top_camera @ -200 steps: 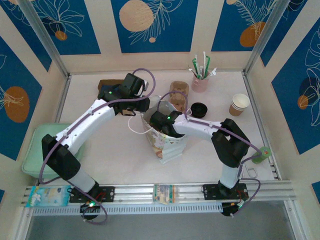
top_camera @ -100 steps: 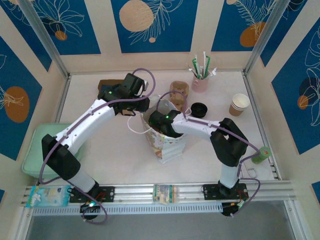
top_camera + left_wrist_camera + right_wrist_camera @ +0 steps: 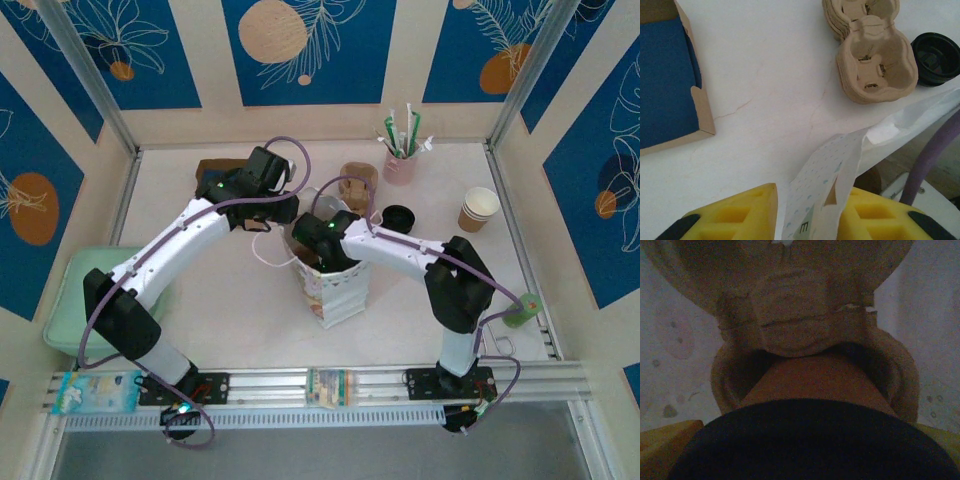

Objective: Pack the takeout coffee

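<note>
- The takeout coffee point(image 3: 812, 412) is standing upright inside the white paper bag point(image 3: 338, 285). Its black lid is facing the right wrist camera, and its tan base is pointing down into a pulp cup carrier point(image 3: 805, 315) at the bag's bottom.
- The right gripper point(image 3: 327, 233) is reaching into the bag's mouth with its jaws wide apart and a yellow finger point(image 3: 665, 440) at each side of the lid. Whether they are touching it I cannot tell.
- The left gripper point(image 3: 805, 215) is pinching the bag's rim.
- Beyond the bag, stacked pulp carriers point(image 3: 872, 60) and a loose black lid point(image 3: 936, 52) are lying on the white table point(image 3: 765, 75). A cardboard box point(image 3: 695, 90) with blue contents is lying further left.
</note>
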Action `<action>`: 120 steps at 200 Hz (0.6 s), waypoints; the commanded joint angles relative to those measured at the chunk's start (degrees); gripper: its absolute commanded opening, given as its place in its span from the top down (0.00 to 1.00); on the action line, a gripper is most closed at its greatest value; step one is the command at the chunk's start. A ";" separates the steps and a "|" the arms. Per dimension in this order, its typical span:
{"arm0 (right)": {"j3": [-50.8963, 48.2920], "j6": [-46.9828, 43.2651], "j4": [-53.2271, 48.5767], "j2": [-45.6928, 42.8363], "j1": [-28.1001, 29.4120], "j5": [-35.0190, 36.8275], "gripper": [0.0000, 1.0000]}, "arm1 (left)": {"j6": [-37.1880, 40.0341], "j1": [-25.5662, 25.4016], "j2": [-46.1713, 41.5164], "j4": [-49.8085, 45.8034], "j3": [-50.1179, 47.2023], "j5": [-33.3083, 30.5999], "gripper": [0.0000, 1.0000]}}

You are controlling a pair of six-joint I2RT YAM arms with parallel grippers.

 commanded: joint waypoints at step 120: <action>9.07 0.37 -9.80 -3.22 0.66 0.93 0.01 | 0.85 0.41 -1.82 -2.00 1.19 -0.83 0.63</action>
